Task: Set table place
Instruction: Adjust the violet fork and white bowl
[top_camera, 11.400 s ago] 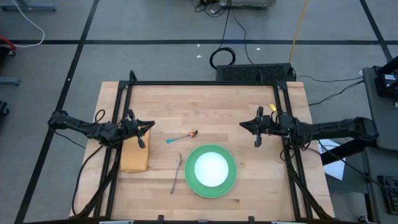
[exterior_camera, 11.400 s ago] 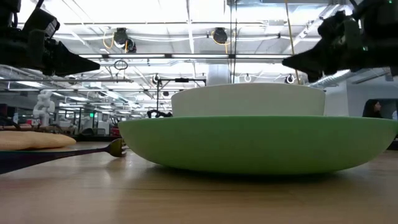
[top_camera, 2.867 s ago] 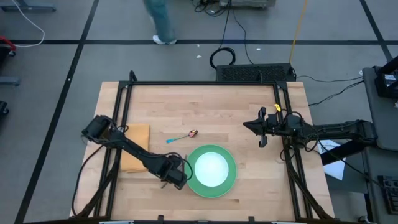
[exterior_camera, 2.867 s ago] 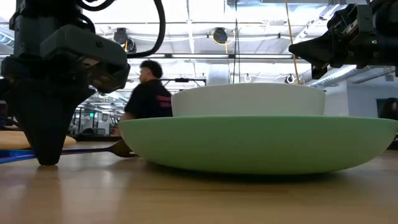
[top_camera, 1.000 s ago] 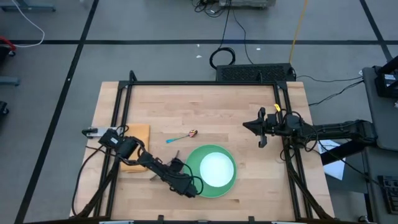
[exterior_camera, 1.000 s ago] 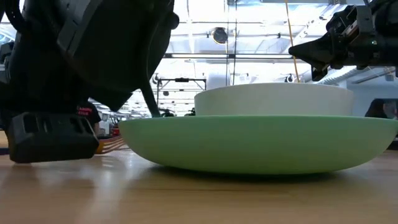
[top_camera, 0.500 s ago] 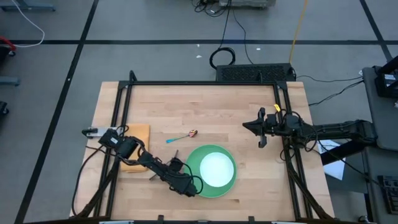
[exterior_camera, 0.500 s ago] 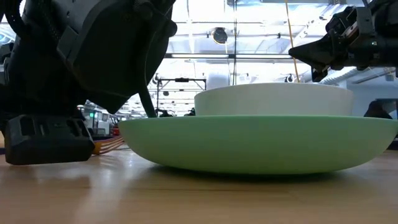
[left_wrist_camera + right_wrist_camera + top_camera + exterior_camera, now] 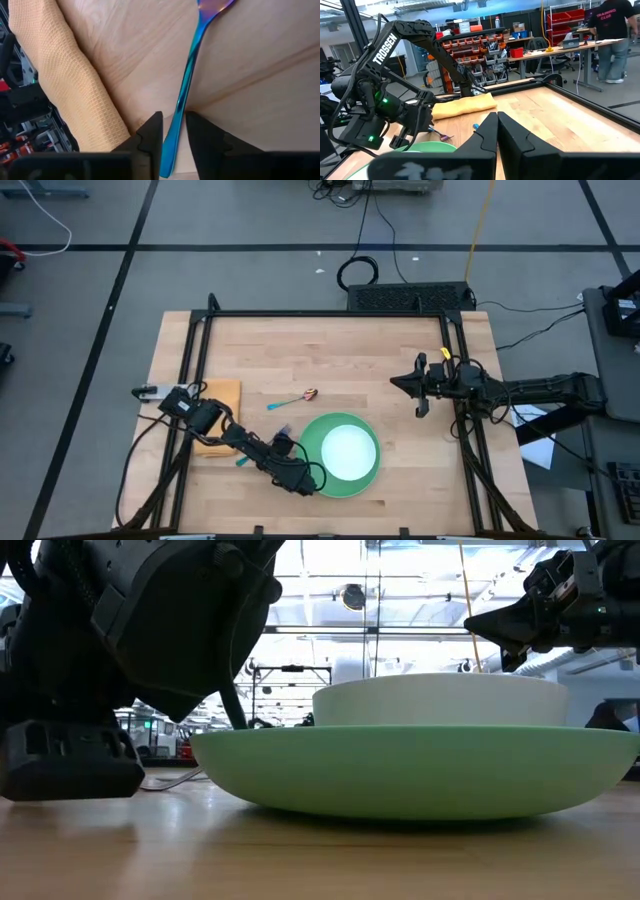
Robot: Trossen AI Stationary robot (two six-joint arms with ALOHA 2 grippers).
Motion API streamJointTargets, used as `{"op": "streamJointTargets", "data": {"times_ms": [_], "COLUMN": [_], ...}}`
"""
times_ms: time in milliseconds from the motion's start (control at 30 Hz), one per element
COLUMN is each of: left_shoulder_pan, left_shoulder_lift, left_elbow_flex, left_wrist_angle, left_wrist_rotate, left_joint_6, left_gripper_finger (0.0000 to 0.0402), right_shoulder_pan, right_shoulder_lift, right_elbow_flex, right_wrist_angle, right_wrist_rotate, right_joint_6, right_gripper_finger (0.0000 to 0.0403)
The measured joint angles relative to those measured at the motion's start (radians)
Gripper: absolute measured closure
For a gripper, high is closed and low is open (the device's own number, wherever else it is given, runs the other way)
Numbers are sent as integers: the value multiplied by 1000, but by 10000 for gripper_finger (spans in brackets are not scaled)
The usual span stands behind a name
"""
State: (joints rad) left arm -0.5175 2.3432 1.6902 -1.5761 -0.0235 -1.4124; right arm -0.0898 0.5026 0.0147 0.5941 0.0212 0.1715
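Overhead, table-level and 2 wrist cameras (left one closest) share the table [image 9: 330,350].

Left arm stretched low across the tabletop [image 9: 330,350]; left hand [image 9: 173,134] fingers slightly parted. Right hand [image 9: 418,392] closed, raised at right side.

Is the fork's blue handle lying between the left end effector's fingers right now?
Yes, the left wrist view shows the fork with its handle running between the left end effector fingers.
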Motion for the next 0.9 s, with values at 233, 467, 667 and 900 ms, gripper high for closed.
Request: {"op": "streamJointTargets", "data": {"times_ms": [233, 467, 667, 900], "left_shoulder_pan": [-2, -23, -73, -146], "left_shoulder_lift": [-13, -140, -296, -489], "left_elbow_flex": [16, 19, 19, 19], "left_wrist_angle": [5, 20, 27, 90], "left_wrist_rotate": [8, -38, -165, -483], "left_joint_6": [81, 91, 85, 76], "left_gripper_finger": [264, 224, 216, 288], "right_shoulder_pan": [0, 0, 0, 0], "right_shoulder_lift": [0, 0, 0, 0], "right_elbow_flex": [0, 0, 0, 0], "right_wrist_angle": [0, -6, -8, -9], "right_wrist_rotate": [0, 0, 0, 0], "right_joint_6": [0, 0, 0, 0], "right_gripper_finger": [403, 403, 403, 403]}}
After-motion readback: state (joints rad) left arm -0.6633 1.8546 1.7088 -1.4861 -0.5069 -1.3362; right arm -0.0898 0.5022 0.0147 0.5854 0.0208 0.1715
